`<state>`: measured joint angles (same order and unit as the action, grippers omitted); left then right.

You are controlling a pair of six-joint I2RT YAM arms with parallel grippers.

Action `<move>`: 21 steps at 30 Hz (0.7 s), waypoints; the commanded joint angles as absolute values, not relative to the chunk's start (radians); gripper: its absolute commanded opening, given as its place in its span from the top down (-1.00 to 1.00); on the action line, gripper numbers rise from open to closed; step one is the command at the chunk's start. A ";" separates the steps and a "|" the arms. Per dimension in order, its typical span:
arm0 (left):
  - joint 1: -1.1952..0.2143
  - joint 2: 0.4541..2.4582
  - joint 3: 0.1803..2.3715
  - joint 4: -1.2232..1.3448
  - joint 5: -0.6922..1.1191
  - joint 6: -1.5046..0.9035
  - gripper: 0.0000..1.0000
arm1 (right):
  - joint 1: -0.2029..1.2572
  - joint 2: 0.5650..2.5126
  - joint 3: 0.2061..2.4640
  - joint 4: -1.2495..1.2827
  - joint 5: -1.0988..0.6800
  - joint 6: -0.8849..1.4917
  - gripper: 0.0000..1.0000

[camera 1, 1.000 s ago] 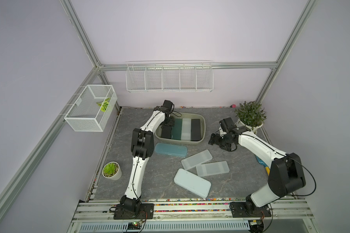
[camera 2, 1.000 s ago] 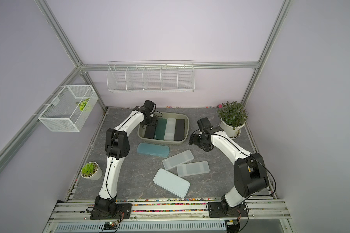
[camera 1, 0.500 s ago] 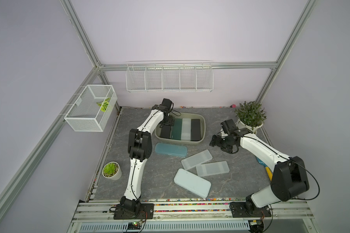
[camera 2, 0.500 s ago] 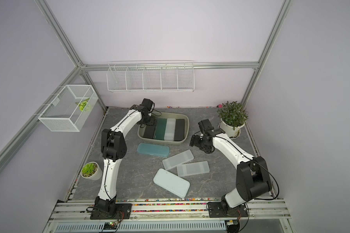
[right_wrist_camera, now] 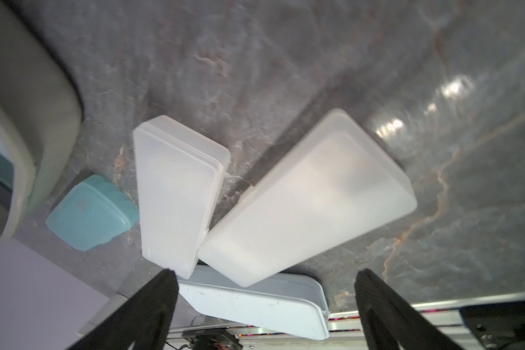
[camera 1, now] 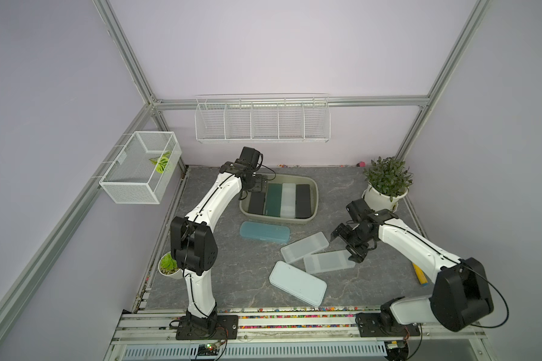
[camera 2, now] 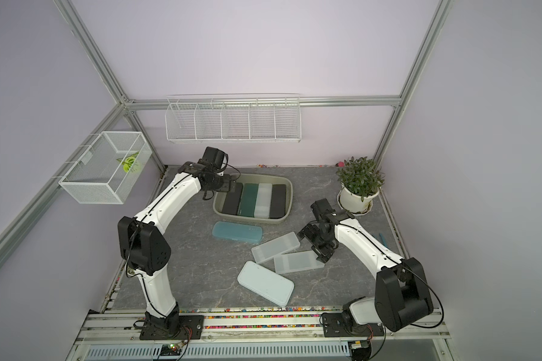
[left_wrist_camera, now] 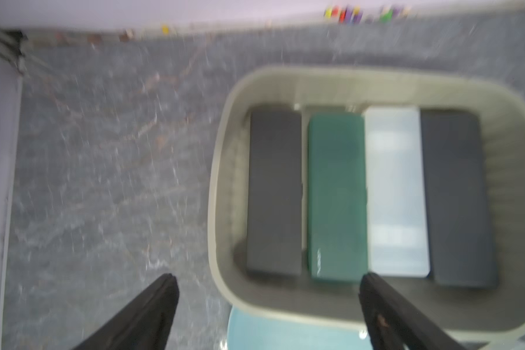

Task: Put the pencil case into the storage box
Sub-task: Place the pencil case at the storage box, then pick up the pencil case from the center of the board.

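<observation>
1. Just ahead of the left pincer [left_wrist_camera: 267, 281], spread and empty, the box [camera 1: 277, 219] already holds four pencil cases [camera 1: 274, 200].
2. Below the right pincer [right_wrist_camera: 264, 272], also spread and empty, lie two clear cases [right_wrist_camera: 309, 200]. These, with a blue case [camera 1: 265, 233] and a pale case [camera 1: 298, 287] nearby, are not yet boxed.
</observation>
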<state>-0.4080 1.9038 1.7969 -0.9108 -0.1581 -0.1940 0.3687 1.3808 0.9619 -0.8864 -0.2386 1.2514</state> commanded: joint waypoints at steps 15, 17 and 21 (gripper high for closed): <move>-0.407 1.727 1.600 -0.960 -0.216 -0.249 -0.96 | 0.515 1.453 0.862 -0.693 -0.197 1.689 -0.97; -0.407 1.726 1.595 -0.963 -0.218 -0.247 -0.96 | 0.521 1.471 0.862 -0.690 -0.202 1.694 -0.97; -0.407 1.722 1.581 -0.965 -0.221 -0.244 -0.96 | 0.537 1.493 0.837 -0.667 -0.212 1.721 -0.97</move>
<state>-0.4088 1.7462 1.5951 -0.9531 -0.2066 -0.2344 0.5220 1.4757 0.8658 -0.6838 -0.2111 1.6783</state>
